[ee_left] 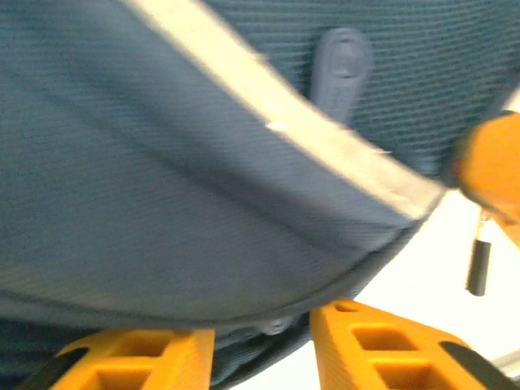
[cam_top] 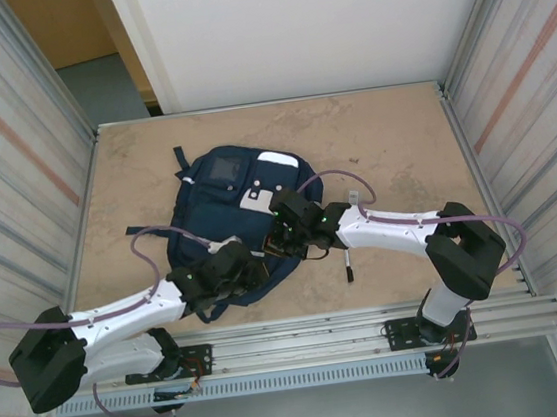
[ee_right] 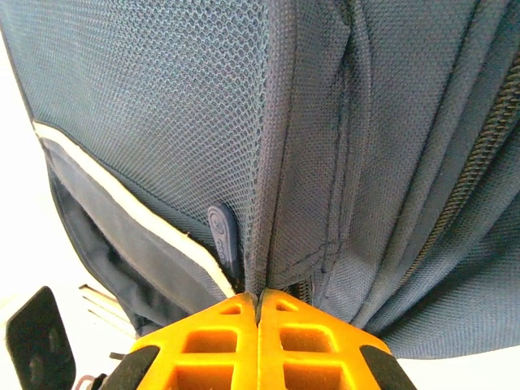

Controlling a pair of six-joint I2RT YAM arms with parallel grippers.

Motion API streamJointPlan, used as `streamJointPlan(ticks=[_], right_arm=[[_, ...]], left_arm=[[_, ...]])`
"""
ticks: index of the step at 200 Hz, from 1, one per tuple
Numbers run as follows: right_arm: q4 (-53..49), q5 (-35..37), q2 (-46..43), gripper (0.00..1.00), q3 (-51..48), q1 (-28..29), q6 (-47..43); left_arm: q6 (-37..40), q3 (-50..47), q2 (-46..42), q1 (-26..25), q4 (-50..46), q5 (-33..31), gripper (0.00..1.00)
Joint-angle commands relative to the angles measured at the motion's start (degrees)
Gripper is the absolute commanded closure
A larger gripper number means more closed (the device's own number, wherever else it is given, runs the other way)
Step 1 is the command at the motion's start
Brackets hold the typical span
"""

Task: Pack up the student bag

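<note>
The student bag [cam_top: 223,210], a navy backpack with white patches, lies flat on the counter [cam_top: 391,135], left of centre, with both arms reaching onto its near edge. Your right pincer [ee_right: 258,302] is fully closed and nips a thin ridge of mesh fabric along a seam, just beside a small rubber zip tab [ee_right: 223,240]. Your left pincer [ee_left: 262,323] stands partly open. Its orange fingers [ee_left: 357,345] are apart and the bag's lower edge, with its pale stripe [ee_left: 325,142], sags over the gap, so it does not appear to have a hold of anything. The main risk is the right grip: it has only a narrow fold, and a firm pull will likely make the mesh slide out, or lift one layer while the pocket stays shut. If the left pincer closes where it is, it may catch loose outer cloth rather than the lip you need, and the two arms would then just bunch the bag between them. With nothing pinning it, the bag may also drag across the counter instead of opening. A dark pen [cam_top: 348,266] lies just beside the right arm, where a sideways sweep could knock it away.
</note>
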Motion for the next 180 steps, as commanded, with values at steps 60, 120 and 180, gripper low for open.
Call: streamJointPlan(ticks=[60,120,180], right_arm=[[7.48,-4.73,0.69,1.0,0.98,1.66,2.44],[6.7,-5.32,-0.94,1.0,2.74,0.91,0.92],[6.49,-4.7,-0.9,1.0,2.56,1.03,0.21]], left_arm=[[-8.7,1.59,1.54,-0.37,-9.56,-5.53,0.75],[-13.79,-0.83,-7.74,-0.63,-16.12,-9.67,0.61],[-15.63,-2.08,-15.36,0.08,-23.44,-13.43,0.61]])
